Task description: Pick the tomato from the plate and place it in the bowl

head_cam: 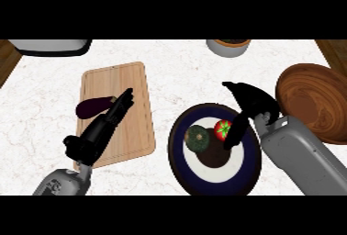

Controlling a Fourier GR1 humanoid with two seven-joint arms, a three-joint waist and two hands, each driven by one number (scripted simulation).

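Reaching step: our right hand point(249, 102) hovers over the tomato point(222, 129) on the plate point(249, 176), fingers apart; next, close, then carry right to the bowl point(313, 102).

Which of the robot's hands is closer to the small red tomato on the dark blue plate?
The right hand: it hangs just above the red tomato on the dark blue plate. The left hand rests open far off, over the wooden cutting board.

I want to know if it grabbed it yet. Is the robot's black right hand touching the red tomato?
Cannot tell. In the head view, the right hand overlaps the red tomato, hiding any contact.
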